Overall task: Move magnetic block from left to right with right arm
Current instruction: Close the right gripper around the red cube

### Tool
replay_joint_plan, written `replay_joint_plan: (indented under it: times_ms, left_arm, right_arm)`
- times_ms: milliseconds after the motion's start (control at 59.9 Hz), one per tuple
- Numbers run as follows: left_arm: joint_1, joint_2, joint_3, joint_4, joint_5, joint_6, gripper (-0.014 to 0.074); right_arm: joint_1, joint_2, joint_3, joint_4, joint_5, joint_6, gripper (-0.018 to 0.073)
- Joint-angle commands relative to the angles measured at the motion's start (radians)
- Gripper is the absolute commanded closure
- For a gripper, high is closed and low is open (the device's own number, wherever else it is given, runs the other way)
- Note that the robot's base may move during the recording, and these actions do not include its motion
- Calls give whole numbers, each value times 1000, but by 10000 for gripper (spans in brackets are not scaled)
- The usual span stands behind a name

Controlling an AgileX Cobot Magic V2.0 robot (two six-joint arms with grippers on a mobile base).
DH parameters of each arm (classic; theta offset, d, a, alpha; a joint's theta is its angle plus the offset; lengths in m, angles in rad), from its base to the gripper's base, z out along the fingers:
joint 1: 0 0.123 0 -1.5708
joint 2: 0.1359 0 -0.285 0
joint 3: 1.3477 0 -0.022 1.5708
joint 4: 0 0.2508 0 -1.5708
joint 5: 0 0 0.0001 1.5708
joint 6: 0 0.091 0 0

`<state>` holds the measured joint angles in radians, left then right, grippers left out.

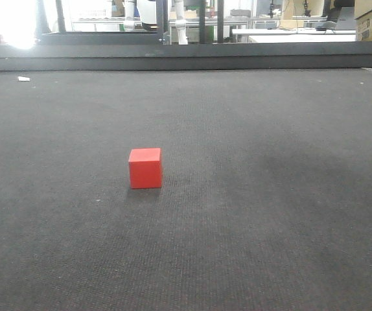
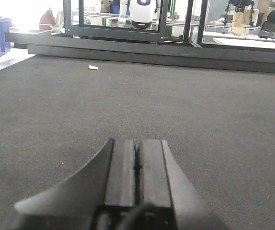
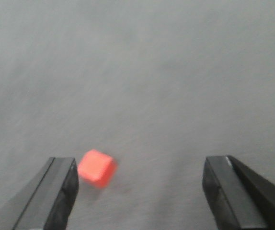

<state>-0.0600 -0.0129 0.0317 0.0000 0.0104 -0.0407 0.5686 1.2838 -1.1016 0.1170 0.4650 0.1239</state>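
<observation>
From the wrist view I see my right gripper spread wide over the dark desk. The magnetic block lies between its fingers, just beside the one at the view's left, though the picture is blurred. My left gripper is pressed closed on nothing.

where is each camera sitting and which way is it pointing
Front view: low over the mat, looking level at the magnetic block; no robot parts.
Left wrist view: low behind the shut left claw, facing across the mat.
Right wrist view: raised, looking down past the open right claw at the block.
Shared: front and right wrist show the block; front and left wrist a white scrap.
</observation>
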Motion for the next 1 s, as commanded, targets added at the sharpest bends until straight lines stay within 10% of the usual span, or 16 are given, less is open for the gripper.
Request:
replay_joint_plan:
  times_ms: [0, 501, 985]
  left_arm:
    - [0, -15, 9, 0, -92, -7, 713]
    - [0, -15, 9, 0, -92, -7, 713]
    - [0, -15, 9, 0, -92, -7, 713]
  right_arm:
    - [58, 104, -146, -27, 46, 68, -71]
    - [235, 601, -636, -302, 464, 585, -37]
    - [238, 723, -639, -335, 446, 652, -32]
